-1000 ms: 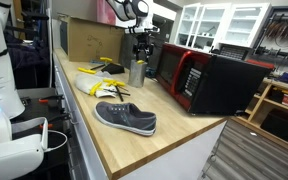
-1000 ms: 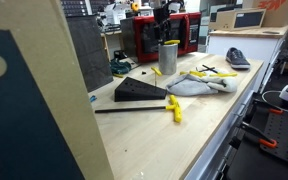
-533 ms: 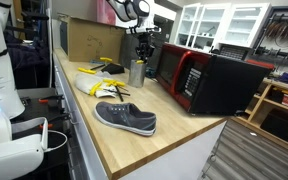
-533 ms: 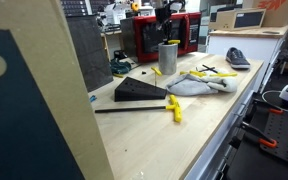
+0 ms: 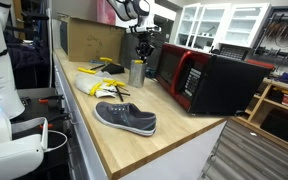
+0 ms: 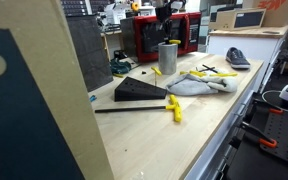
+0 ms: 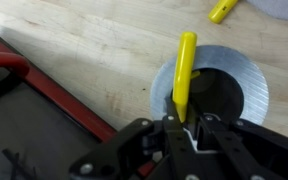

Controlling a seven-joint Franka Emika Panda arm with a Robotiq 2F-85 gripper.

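Observation:
In the wrist view my gripper (image 7: 184,122) is shut on the lower end of a yellow hex key handle (image 7: 185,65). The handle points away over the open mouth of a silver metal cup (image 7: 249,88) that stands on the wooden counter. In both exterior views the gripper (image 5: 140,50) (image 6: 165,27) hangs straight above the cup (image 5: 137,73) (image 6: 168,56), next to the red and black microwave (image 5: 209,80). The held hex key's yellow handle can be made out in those views.
A grey shoe (image 5: 125,117) lies near the counter's front edge. A white cloth (image 5: 94,84) with yellow-handled hex keys sits beside the cup, and a cardboard box (image 5: 88,38) stands behind. A black wedge (image 6: 139,90) and a loose yellow-handled hex key (image 6: 174,108) lie further along.
The jaws have closed onto the yellow hex key handle. The arm has stayed above the cup with hardly any movement.

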